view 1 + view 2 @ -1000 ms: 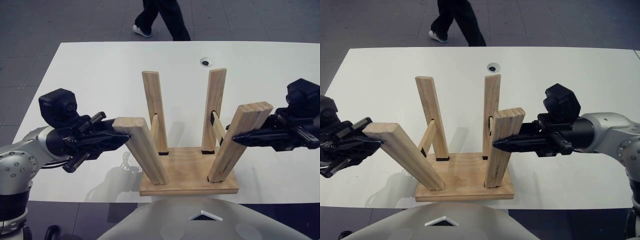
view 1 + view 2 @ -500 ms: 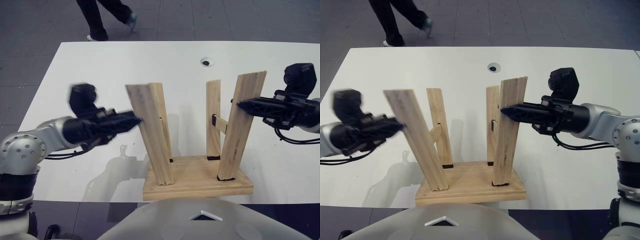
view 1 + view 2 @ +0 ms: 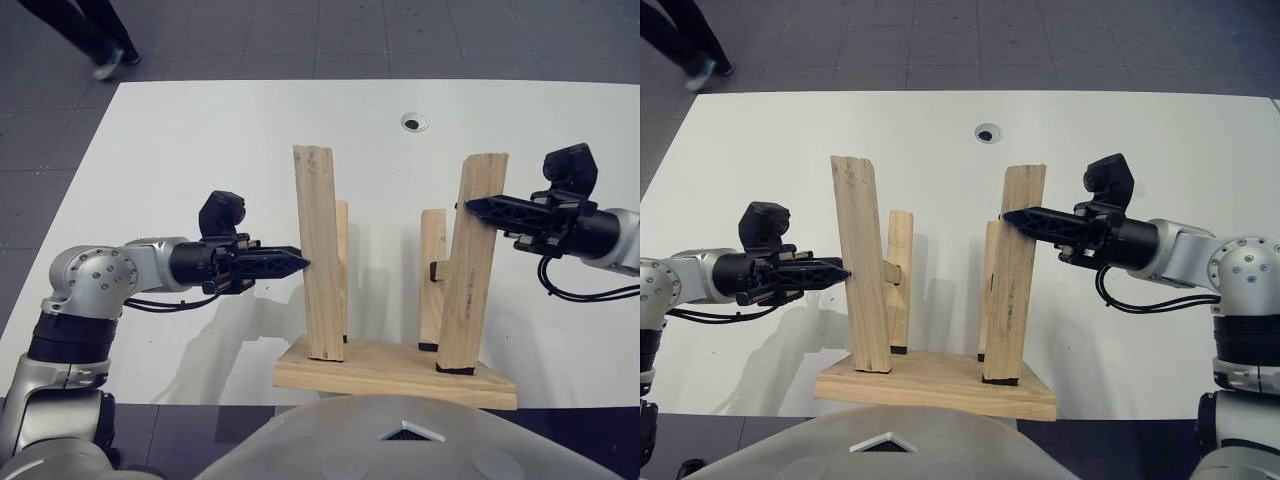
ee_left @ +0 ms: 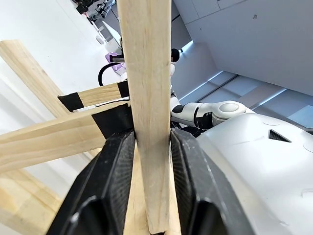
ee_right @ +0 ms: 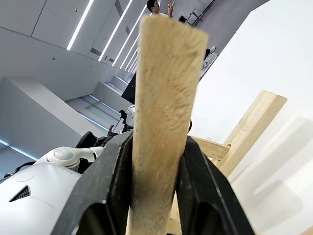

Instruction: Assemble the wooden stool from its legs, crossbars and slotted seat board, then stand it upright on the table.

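Observation:
The wooden stool stands upside down, its seat board (image 3: 395, 370) resting at the table's front edge and its legs pointing up. My left gripper (image 3: 300, 262) is shut on the near left leg (image 3: 320, 250) about halfway down. In the left wrist view its fingers (image 4: 110, 186) press both sides of that leg (image 4: 146, 73). My right gripper (image 3: 470, 206) is shut on the near right leg (image 3: 472, 270) close to its top, and that leg (image 5: 166, 88) sits between the fingers (image 5: 195, 181). Short crossbars (image 3: 437, 270) link near and far legs.
The white table (image 3: 200, 150) has a small cable hole (image 3: 412, 123) at the back centre. The seat board lies right at the table's front edge. Open tabletop stretches to the left, right and behind the stool.
Both grippers swung away from me with the near legs, which went from nearly upright to leaning away from me. The seat board tipped and shifted slightly with them.

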Robot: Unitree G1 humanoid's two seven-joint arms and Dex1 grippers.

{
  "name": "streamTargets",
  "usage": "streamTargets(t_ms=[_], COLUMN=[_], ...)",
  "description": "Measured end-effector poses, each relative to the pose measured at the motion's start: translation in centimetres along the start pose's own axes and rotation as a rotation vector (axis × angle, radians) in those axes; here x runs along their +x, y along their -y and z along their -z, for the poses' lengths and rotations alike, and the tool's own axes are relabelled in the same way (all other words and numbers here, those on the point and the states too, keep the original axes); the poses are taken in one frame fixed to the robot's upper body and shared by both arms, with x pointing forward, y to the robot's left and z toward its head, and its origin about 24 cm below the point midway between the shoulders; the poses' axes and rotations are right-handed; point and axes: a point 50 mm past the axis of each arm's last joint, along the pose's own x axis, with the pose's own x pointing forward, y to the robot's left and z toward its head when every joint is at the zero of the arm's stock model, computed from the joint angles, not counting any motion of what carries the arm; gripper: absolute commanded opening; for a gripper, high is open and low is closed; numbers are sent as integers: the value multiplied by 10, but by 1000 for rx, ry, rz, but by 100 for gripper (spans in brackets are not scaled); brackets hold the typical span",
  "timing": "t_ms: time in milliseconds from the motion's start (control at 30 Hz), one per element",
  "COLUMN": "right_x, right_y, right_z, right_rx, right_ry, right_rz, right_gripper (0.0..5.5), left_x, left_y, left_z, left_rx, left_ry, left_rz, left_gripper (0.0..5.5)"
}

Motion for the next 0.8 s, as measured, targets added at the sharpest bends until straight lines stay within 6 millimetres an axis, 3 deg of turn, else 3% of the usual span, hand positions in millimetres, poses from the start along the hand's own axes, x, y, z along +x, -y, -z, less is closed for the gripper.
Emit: streamTargets(t_ms=[233, 333, 400, 600, 800], right_x=[0, -3, -3, -6, -16], right_y=[15, 20, 20, 25, 23], right_z=[-2, -1, -2, -9, -13], right_rx=[82, 108, 104, 43, 27], right_ry=[17, 14, 6, -38, -38], right_rz=[-22, -9, -5, 117, 178], right_gripper=[102, 102, 167, 290, 395], left_x=[-8, -18, -24, -46, -45], left_y=[1, 13, 16, 25, 27], left_z=[-2, -15, -19, -34, -22], left_rx=[5, 74, 94, 165, 160], left_ry=[18, 87, 118, 185, 121], left_rz=[-38, 7, 14, -18, -6], left_gripper=[127, 127, 127, 127, 127])
